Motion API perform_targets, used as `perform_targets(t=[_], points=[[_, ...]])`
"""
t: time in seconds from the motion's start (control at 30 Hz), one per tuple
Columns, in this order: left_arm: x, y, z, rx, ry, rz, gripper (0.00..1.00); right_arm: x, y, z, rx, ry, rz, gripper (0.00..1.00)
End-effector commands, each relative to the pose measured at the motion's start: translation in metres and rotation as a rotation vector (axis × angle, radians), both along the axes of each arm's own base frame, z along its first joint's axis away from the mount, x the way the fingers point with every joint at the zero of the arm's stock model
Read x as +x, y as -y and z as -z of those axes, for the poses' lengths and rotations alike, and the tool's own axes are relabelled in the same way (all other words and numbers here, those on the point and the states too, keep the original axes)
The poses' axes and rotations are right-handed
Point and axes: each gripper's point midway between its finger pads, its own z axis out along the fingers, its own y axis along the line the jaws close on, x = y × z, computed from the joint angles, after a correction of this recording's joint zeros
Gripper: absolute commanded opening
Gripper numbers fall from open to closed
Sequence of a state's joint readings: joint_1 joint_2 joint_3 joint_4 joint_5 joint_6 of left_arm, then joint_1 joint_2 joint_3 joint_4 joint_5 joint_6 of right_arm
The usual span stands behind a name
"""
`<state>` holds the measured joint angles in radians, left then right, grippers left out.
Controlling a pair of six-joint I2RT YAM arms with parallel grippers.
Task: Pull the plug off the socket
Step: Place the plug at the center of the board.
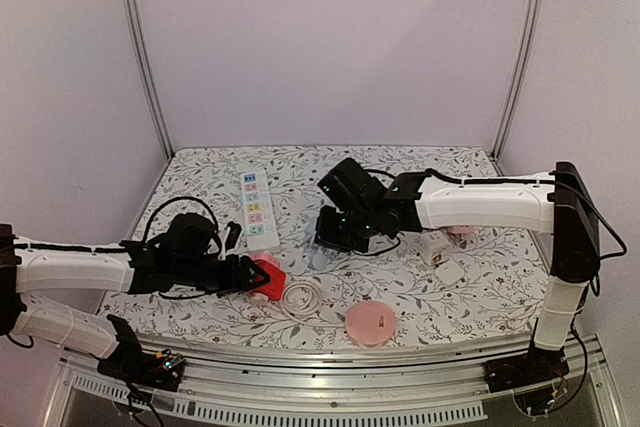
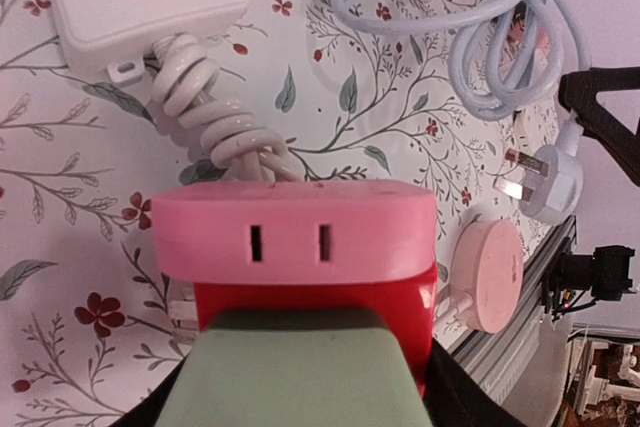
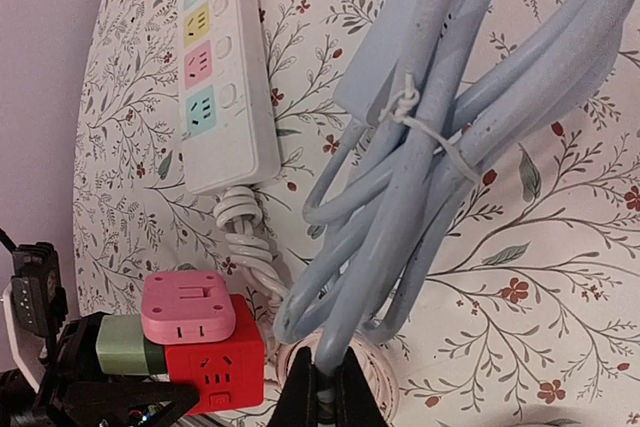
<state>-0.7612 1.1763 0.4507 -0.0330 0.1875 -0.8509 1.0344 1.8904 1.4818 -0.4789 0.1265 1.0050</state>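
Plug (image 2: 545, 182) and socket are apart at this moment: the white plug hangs by its cord above the flowered table (image 1: 450, 297), its metal pins bare, near a round pink disc (image 2: 492, 272) and well clear of any outlet

Largest thing on the table is the white power strip (image 3: 215, 77), lying flat towards the back with its thick cord twisting forward. Next comes the blue cable bundle (image 3: 440, 147), looped and tied with a thin wire; the plug's lead seems to run into it. The right gripper (image 3: 322, 382) is closed tight on a strand at the bundle's lower end, so it has the cable, not the plug body

Smaller again is the red socket cube (image 3: 215, 362), with a pink block (image 3: 187, 319) seated on top of it. The left gripper (image 1: 245, 275) is about half spread and clamped across the cube, its green pad (image 2: 300, 372) flat against the side

By my reading the pull is done or all but done. The plug looks light, hard and smooth, with rigid pins; the cord is soft and will only flex and swing it, so any further hold belongs on the moulded plug body, across its flat sides
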Motion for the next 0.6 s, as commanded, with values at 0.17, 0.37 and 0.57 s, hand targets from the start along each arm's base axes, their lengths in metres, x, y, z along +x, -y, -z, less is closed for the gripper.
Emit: perform_targets(t=[0.17, 0.37, 0.57], points=[[0.008, -0.004, -0.013, -0.043, 0.029, -0.026, 0.28, 0.024, 0.053, -0.016, -0.049, 0.078, 0.088, 0.0], [0.013, 0.001, -0.022, -0.092, 0.053, -0.026, 0.28, 0.048, 0.118, 0.001, -0.107, 0.048, 0.179, 0.0], [0.014, 0.005, -0.026, -0.124, 0.059, -0.013, 0.28, 0.064, 0.166, 0.016, -0.147, 0.017, 0.231, 0.0]])
